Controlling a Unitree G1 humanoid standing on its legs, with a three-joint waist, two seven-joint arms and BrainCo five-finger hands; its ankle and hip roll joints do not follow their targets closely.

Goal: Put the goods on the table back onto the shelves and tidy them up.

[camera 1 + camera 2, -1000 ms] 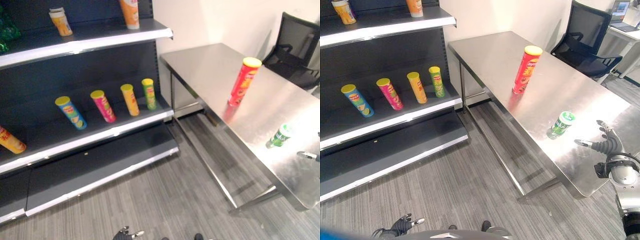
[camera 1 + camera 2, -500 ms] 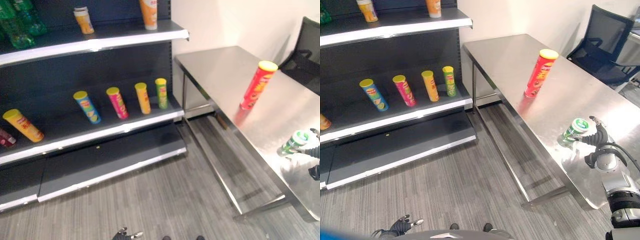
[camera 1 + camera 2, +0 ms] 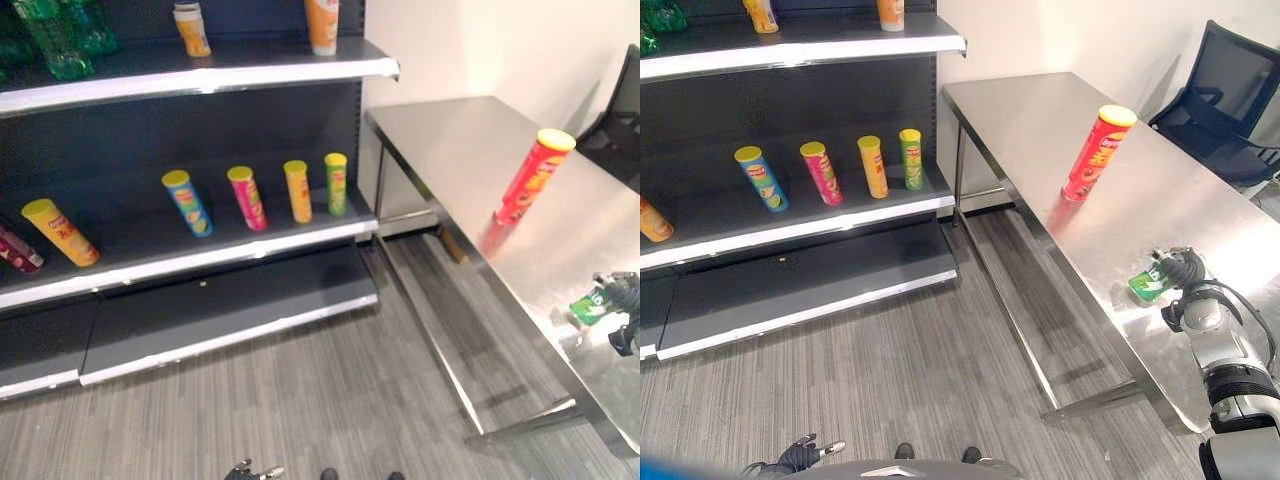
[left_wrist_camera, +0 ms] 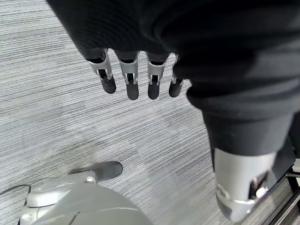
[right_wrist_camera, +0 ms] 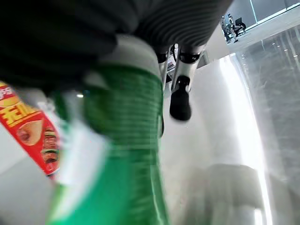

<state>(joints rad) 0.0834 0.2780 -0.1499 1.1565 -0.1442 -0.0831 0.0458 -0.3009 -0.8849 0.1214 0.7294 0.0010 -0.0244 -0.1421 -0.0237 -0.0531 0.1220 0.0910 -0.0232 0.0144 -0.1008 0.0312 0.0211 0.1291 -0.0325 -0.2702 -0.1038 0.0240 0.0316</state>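
**R hand now on the green can – pick under way**

Left eye view: the right hand (image 3: 622, 296) sits on top of the small green can (image 3: 589, 306) near the front of the tabletop (image 3: 470, 150). 1 s ago that hand was open and just short of the can, which stood upright; half a sec ago fingers reached it. Now the can looks tilted or laid low under the hand. The tall red tube (image 3: 533, 177) stands upright further back, well apart from the hand. The whole pic has slid across since then, so the head cam has turned – the shelf goods haven't moved.

Right eye view: same story. The hand covers the can's top end and the green body pokes out toward the shelves (image 3: 800, 228). Five tubes (image 3: 823, 173) stand in a row on the mid shelf.

Left wrist view: the left hand (image 4: 136, 75) hangs over the floor, fingers straight and relaxed, carrying nothing.

Right wrist view: green can body sits tight against the palm with a fingertip (image 5: 180, 104) beside it, so the fingers look wrapped round it, tho part hidden.

Meaning: grasp looks made; lift and carry to the shelf are next, prob. The red tube is not yet dealt with.
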